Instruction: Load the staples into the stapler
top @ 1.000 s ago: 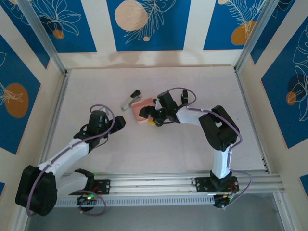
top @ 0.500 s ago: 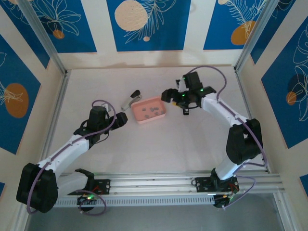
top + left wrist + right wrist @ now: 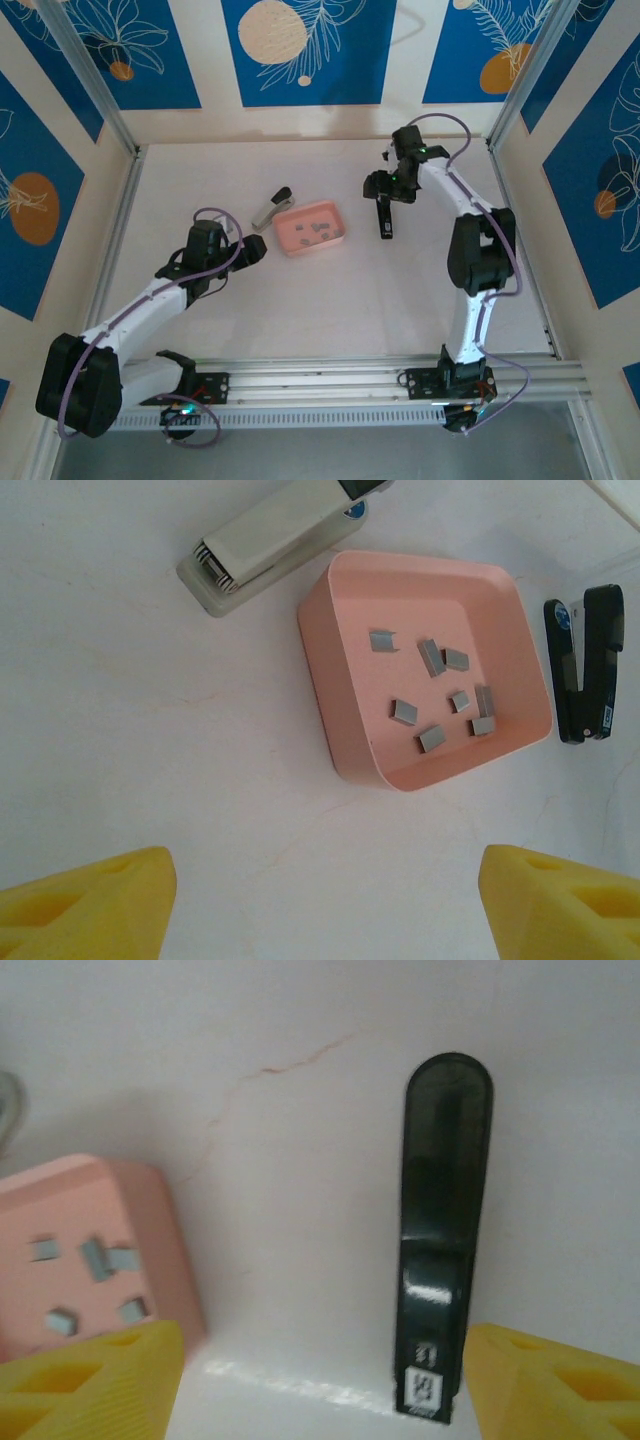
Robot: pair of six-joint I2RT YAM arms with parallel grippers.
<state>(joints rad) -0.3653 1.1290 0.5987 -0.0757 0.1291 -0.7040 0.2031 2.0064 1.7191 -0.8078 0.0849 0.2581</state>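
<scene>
Several small grey staples (image 3: 431,696) lie loose in a shallow pink tray (image 3: 345,715), near the table's middle (image 3: 318,229). A grey-white stapler (image 3: 271,208) rests just left of the tray (image 3: 296,246). A black stapler (image 3: 384,220) lies flat to its right. My left gripper (image 3: 250,250) is open, low over bare table left of the tray, with its yellow fingertips (image 3: 95,905) wide apart. My right gripper (image 3: 384,192) is open above the black stapler (image 3: 445,1230), which lies between its fingertips (image 3: 560,1380) and nearer the right one.
The white table is walled by blue-patterned panels and metal posts (image 3: 120,130). The grey-white stapler (image 3: 275,545) sits close against the tray's far left corner. The right arm's elbow (image 3: 480,250) stands over the table's right side.
My right arm has swung away from the pink tray to the back right and now hovers over the black stapler. The left arm has barely moved.
</scene>
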